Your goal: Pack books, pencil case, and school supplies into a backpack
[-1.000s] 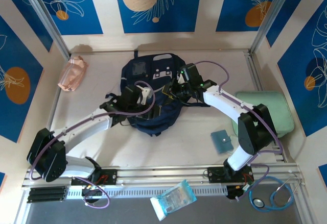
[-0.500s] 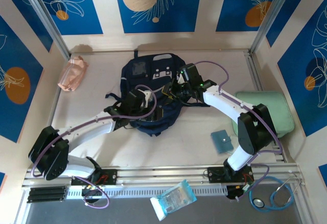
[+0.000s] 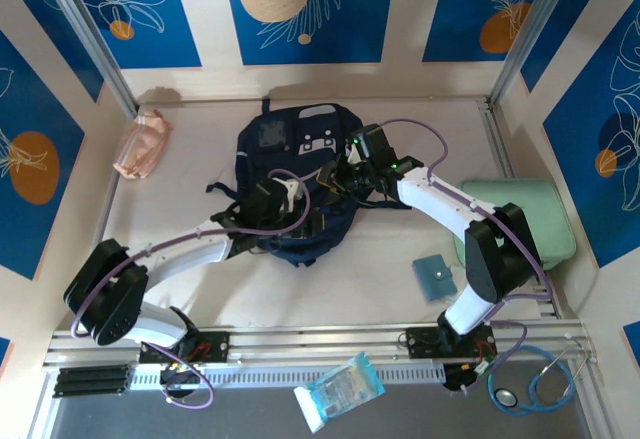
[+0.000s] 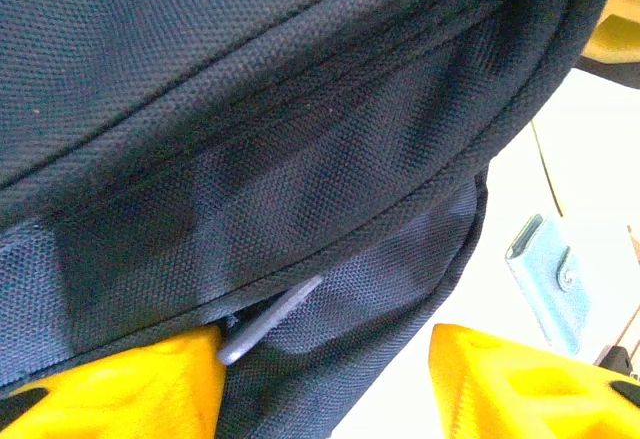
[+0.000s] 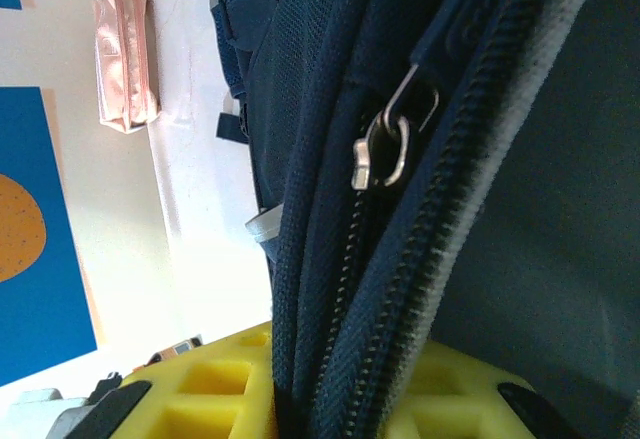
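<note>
Zipper pull [image 5: 385, 149] (wrist close-up) sits near backpack [image 5: 330, 259] fabric in right jaws.

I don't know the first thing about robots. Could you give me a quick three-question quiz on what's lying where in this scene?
1. Pick one: where is the pink pouch relative to the backpack?
A) Off to its left, near the back corner
B) Lying on top of it
C) Tucked inside it

2. True or false: the teal pad lies on the table, outside the backpack.

3. Fill in: the stethoscope lies near the base of the ___ arm.

Key: 1 A; 2 true; 3 right.
</note>
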Motion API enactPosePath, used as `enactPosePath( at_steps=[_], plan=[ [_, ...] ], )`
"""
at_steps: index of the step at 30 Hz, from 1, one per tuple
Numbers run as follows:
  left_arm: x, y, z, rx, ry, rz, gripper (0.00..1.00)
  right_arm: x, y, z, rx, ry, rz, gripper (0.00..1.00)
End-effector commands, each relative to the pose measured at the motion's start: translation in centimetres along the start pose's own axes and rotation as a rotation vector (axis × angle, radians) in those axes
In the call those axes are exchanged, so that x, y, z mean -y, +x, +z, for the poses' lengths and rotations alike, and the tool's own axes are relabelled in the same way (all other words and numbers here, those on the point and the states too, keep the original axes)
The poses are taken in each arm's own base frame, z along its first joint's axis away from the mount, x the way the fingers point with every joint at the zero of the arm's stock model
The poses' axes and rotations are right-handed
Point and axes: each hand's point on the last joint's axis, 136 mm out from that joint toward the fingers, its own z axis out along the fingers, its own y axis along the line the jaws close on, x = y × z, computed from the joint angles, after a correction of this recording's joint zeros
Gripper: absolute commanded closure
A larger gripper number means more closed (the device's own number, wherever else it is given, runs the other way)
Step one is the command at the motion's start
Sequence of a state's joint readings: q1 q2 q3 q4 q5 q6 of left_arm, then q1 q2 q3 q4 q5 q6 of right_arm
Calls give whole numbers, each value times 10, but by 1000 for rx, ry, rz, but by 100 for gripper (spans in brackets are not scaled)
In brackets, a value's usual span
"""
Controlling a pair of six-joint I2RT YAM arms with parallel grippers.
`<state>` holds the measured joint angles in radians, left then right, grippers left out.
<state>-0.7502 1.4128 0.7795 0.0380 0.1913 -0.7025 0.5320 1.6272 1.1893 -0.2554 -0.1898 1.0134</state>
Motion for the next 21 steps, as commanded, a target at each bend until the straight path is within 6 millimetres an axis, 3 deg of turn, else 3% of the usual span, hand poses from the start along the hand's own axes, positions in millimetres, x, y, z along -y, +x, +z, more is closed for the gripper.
enactPosePath(
  at_steps=[1,7,14,21],
  plan=[
    [31,-27,-10,121,120,34,48,-35,9,-3,-48,-103,-75,78],
    [17,-22,-7,111,55,53,61,-33,9,-2,-46,-95,-68,78],
    [-3,-29,-3,137,-63,10,66,-33,11,-3,-48,-100,-69,78],
    [0,-40,-5,172,-64,7,74,-35,13,-5,-46,-111,-81,78]
  ],
)
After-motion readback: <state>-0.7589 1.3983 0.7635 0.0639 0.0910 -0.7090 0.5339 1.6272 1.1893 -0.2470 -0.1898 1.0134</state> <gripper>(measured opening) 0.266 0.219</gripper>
